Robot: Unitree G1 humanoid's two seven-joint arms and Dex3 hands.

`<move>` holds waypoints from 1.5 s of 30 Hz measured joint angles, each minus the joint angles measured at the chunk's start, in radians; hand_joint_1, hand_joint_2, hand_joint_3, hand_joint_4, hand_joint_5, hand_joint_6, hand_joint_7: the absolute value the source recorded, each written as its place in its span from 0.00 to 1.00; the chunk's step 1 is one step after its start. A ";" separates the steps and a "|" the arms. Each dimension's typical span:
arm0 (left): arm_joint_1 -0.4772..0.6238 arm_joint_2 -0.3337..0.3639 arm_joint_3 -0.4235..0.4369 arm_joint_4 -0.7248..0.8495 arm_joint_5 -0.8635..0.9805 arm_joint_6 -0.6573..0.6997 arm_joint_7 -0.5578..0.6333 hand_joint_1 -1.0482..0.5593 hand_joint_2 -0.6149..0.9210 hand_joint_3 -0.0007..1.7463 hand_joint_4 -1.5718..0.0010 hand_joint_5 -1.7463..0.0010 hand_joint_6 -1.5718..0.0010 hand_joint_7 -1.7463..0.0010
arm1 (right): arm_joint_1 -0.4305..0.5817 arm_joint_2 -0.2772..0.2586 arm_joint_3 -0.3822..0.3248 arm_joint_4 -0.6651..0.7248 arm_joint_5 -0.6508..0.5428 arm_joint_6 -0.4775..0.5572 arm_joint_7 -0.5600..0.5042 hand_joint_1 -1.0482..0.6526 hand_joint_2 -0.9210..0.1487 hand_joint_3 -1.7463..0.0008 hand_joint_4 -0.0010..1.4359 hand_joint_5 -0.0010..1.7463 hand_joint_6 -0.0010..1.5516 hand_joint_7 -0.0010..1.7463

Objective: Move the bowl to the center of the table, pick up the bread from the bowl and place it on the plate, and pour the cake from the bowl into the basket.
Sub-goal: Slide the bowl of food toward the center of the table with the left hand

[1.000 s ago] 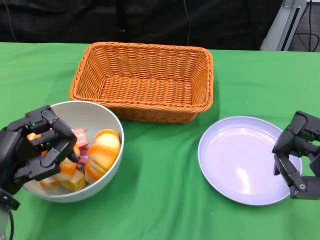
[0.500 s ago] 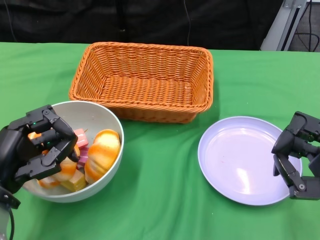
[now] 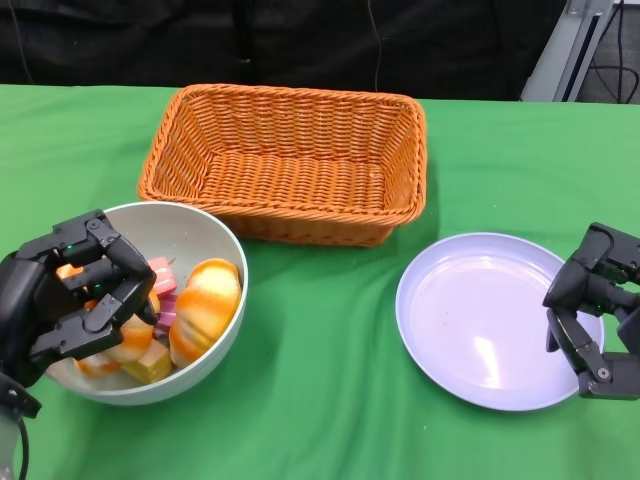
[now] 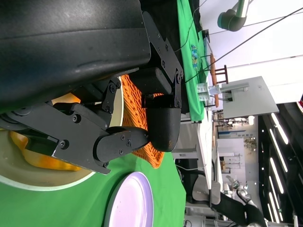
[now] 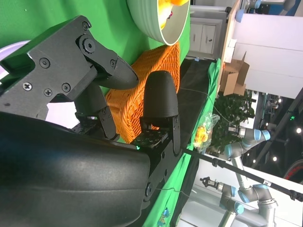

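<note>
The bowl (image 3: 150,300) is shown at the table's left, not yet at the centre, with the bread (image 3: 205,308) and the cake pieces (image 3: 150,355) inside it. The left hand (image 3: 70,300) is seen above the bowl's left side, fingers closed; the rim is not grasped. For a clean slide, the rim is best clamped firmly and the bowl kept level, so that nothing spills. The basket (image 3: 285,160) stands just behind the bowl and is to be kept clear of. The plate (image 3: 480,320) lies to the right on the green cloth (image 3: 320,400). At its right edge the right hand (image 3: 595,310) is held empty, fingers closed.
</note>
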 measured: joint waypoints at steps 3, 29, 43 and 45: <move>0.000 0.000 0.000 0.000 0.000 0.000 0.000 0.56 0.88 0.40 0.52 0.08 0.52 0.24 | 0.000 0.000 0.000 0.000 0.000 0.000 0.000 0.55 0.44 0.31 0.49 1.00 0.36 0.89; -0.001 0.000 -0.001 0.000 0.000 0.000 0.000 0.56 0.88 0.40 0.51 0.08 0.52 0.25 | 0.000 0.000 0.000 -0.001 -0.001 -0.001 0.000 0.54 0.45 0.32 0.49 1.00 0.36 0.90; -0.001 -0.001 0.000 0.000 0.000 -0.001 0.002 0.56 0.85 0.40 0.52 0.11 0.50 0.30 | 0.000 0.000 0.000 -0.001 -0.002 -0.005 0.000 0.54 0.45 0.32 0.49 1.00 0.35 0.90; -0.002 -0.011 0.012 0.002 0.007 -0.024 0.039 0.50 0.86 0.38 0.56 0.24 0.49 0.46 | 0.000 0.000 0.000 -0.001 -0.002 -0.005 0.000 0.54 0.45 0.32 0.49 1.00 0.35 0.90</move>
